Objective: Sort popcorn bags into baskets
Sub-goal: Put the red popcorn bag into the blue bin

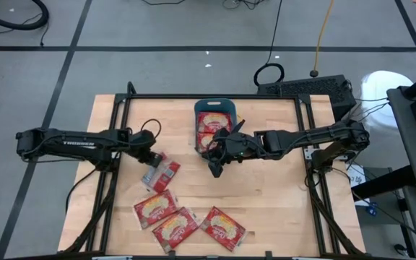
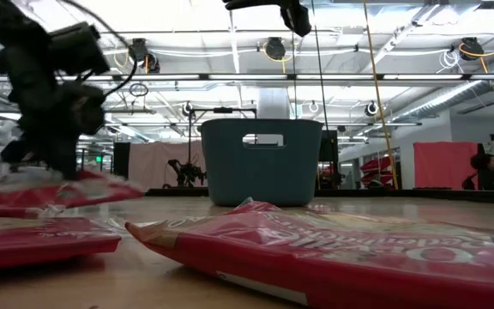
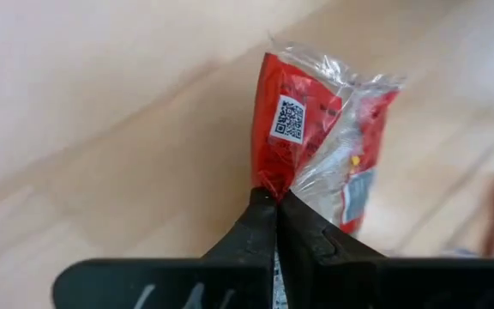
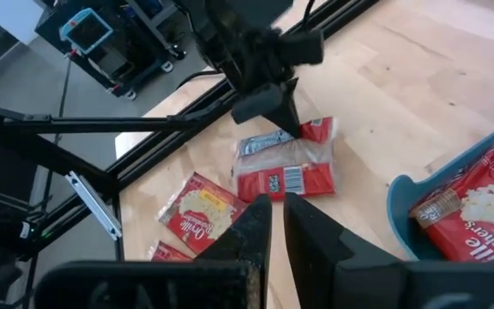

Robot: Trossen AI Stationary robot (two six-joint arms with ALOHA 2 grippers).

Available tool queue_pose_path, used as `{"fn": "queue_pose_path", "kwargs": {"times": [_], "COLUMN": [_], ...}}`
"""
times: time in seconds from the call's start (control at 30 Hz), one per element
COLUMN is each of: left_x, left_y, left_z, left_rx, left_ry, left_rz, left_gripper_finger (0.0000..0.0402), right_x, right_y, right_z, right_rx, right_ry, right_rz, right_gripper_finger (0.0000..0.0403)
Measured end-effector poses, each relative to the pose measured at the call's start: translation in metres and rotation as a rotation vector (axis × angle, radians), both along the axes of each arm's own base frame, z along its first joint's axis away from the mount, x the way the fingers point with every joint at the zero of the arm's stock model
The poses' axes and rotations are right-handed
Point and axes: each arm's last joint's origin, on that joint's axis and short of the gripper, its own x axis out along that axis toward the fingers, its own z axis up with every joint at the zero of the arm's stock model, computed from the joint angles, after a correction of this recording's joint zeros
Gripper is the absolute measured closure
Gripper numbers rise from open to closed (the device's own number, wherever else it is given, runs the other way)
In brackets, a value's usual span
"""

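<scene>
Red popcorn bags (image 1: 155, 209) with yellow-cream popcorn pictures, a teal-blue basket (image 2: 262, 160), a pale wooden table (image 1: 266, 209).

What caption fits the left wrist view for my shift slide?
Left pincer shut on the corner of a flat red popcorn bag with silvery printed back, over the pale wooden table.

Both arms (image 1: 78, 141) are matte black, built of slim tubular links with blocky joints; the left one carries white lettering along its link. Black cables loop beside the left hand (image 1: 150, 154), whose fingers (image 3: 256, 232) are dark wedges
</scene>
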Motion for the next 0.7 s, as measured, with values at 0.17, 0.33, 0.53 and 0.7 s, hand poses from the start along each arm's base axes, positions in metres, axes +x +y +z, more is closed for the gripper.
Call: {"fn": "queue_pose_path", "kwargs": {"times": [0.17,0.33,0.53,0.7], "left_x": [0.017,0.032,0.043,0.049], "left_y": [0.004,0.007,0.006,0.002], "left_z": [0.038,0.087,0.151,0.201], "left_rx": [0.067,0.135,0.366,0.714], "left_ry": [-0.122,-0.27,-0.516,-0.782], "left_rz": [-0.03,-0.063,-0.201,-0.414], "left_gripper_finger": [0.0399,0.04,0.04,0.04], "right_x": [-0.001,-0.003,-0.006,-0.023], "right_y": [-0.001,-0.013,-0.029,-0.039], "right_z": [-0.001,-0.006,-0.002,0.022], "right_rx": [-0.03,-0.033,0.046,-0.006], "right_ry": [0.018,0.082,0.074,-0.007], "right_rz": [0.014,0.037,0.184,0.204], "right_gripper_finger": [0.0376,0.0376,0.0362,0.0332]}}
